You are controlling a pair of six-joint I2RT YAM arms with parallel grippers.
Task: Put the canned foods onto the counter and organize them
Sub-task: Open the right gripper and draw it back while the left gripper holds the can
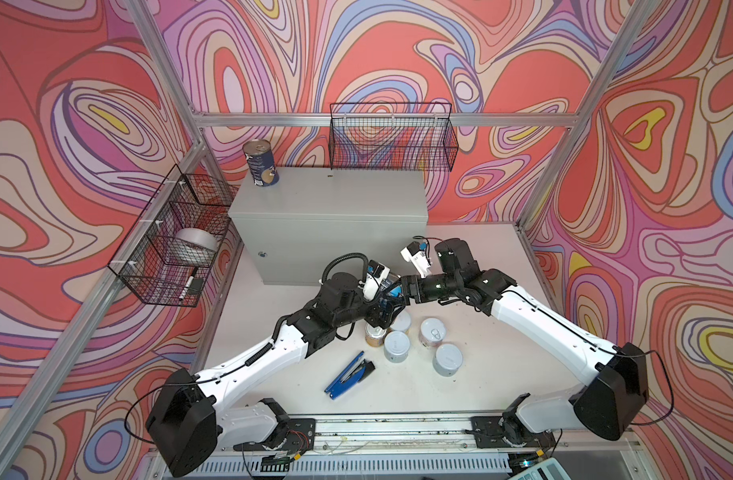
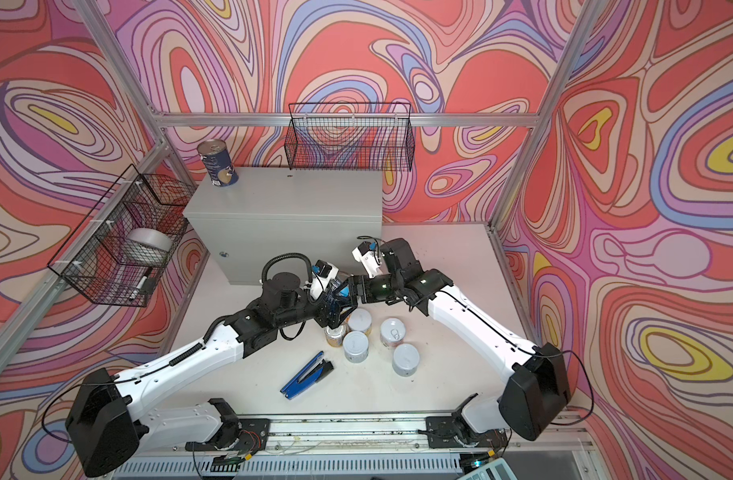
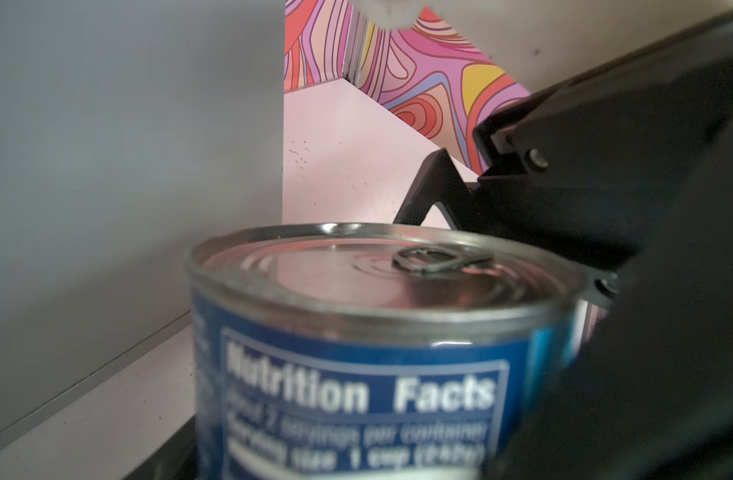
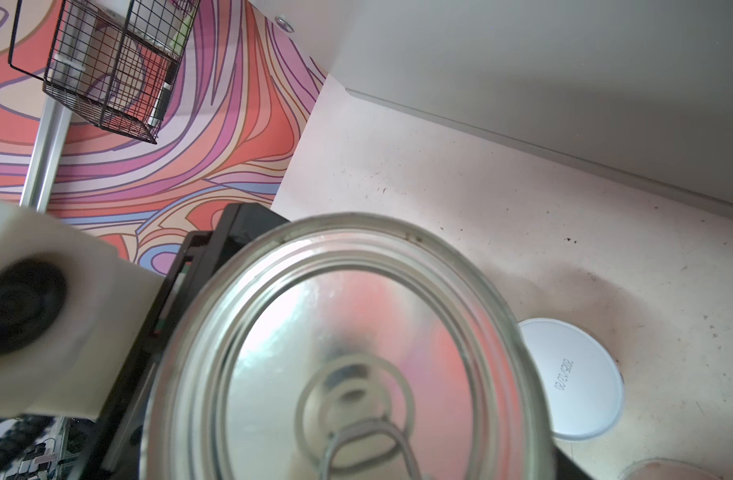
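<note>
A blue-labelled can hangs above the table in front of the grey counter, between both grippers. My left gripper is shut on its side; the label shows in the lower middle of the left wrist view. My right gripper straddles the can's silver top, one of its fingers behind the rim; contact is hidden. Another blue can stands on the counter's back left corner. Below the grippers a yellow-orange can and several short white-lidded cans stand on the table.
A blue stapler lies near the cans at the front. One wire basket hangs behind the counter. A second basket on the left wall holds a silver tape roll and a marker. Aluminium posts frame the workspace.
</note>
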